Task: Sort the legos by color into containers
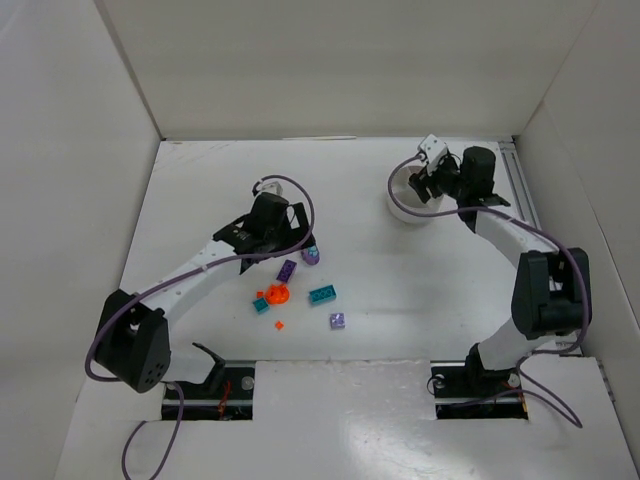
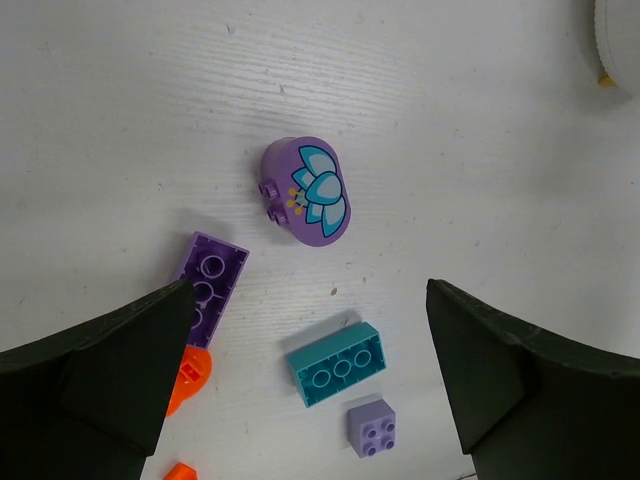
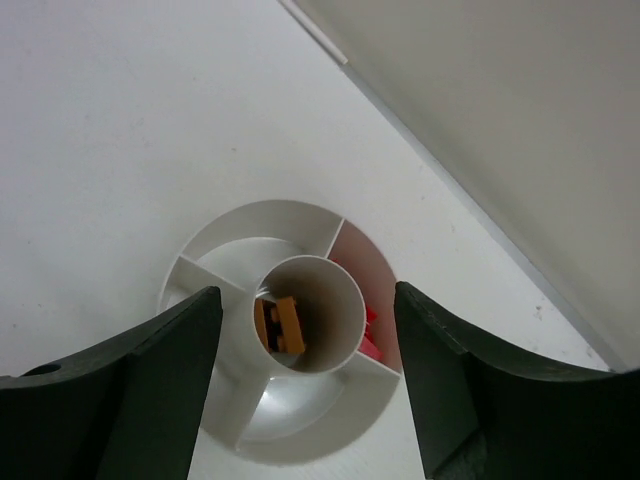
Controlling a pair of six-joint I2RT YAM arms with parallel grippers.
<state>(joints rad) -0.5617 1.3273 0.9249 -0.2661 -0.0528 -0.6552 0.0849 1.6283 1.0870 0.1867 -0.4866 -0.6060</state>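
Note:
Loose legos lie on the white table under my left gripper (image 2: 308, 300), which hangs open above them with nothing between its fingers. In the left wrist view there are a purple oval piece with a flower print (image 2: 307, 190), a purple plate (image 2: 210, 275), a teal brick (image 2: 340, 364), a lavender square brick (image 2: 371, 427) and orange bits (image 2: 190, 375). My right gripper (image 3: 308, 300) stands open over the round white dish (image 3: 250, 215). A brown brick (image 3: 278, 325) lies in its central ring, red pieces (image 3: 370, 330) in the right wedge.
From above, the left gripper (image 1: 292, 243) is mid-table by the lego cluster (image 1: 322, 294), and the right gripper (image 1: 422, 186) is over the dish (image 1: 400, 210) at the back right. White walls enclose the table on three sides.

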